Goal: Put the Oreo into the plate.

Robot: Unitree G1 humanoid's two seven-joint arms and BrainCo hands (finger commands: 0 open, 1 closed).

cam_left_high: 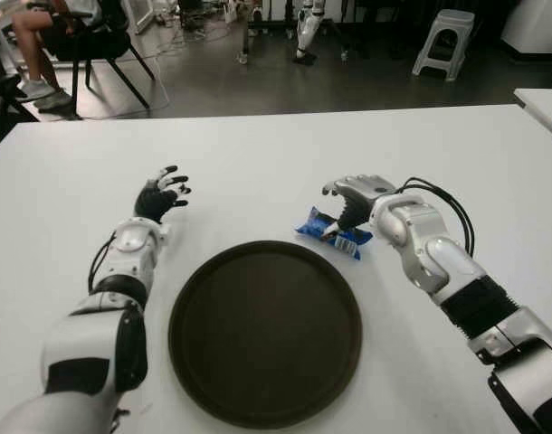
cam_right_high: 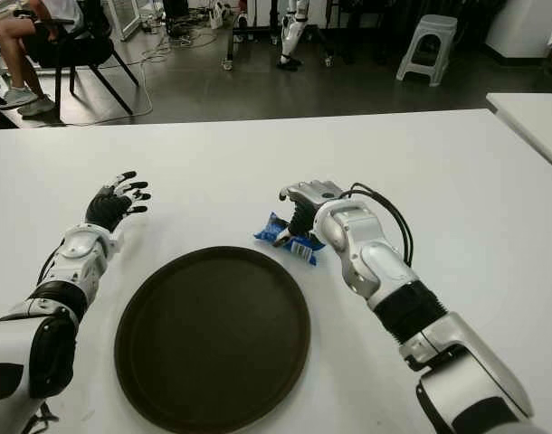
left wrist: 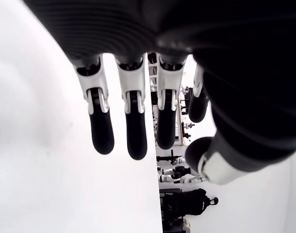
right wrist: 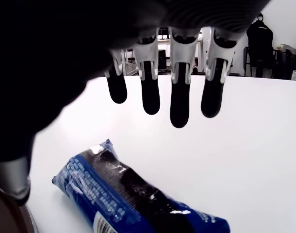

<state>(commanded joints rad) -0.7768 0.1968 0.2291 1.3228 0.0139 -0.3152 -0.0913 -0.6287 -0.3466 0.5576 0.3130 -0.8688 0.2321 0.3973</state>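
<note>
The Oreo is a blue packet [cam_left_high: 333, 232] lying flat on the white table [cam_left_high: 258, 154], just beyond the far right rim of the round dark brown plate [cam_left_high: 265, 330], which holds nothing. My right hand [cam_left_high: 341, 203] hovers over the packet's far end. In the right wrist view its fingers [right wrist: 172, 104] are stretched out above the packet [right wrist: 123, 194] and hold nothing; the thumb comes down close beside the wrapper. My left hand [cam_left_high: 166, 192] shows to the left of the plate, with its fingers [left wrist: 133, 131] spread.
A second white table [cam_left_high: 543, 104] shows at the right edge. Beyond the table's far edge are a grey stool [cam_left_high: 443, 41], a seated person on a black chair [cam_left_high: 50, 32] at the far left, and another robot's legs [cam_left_high: 308, 32].
</note>
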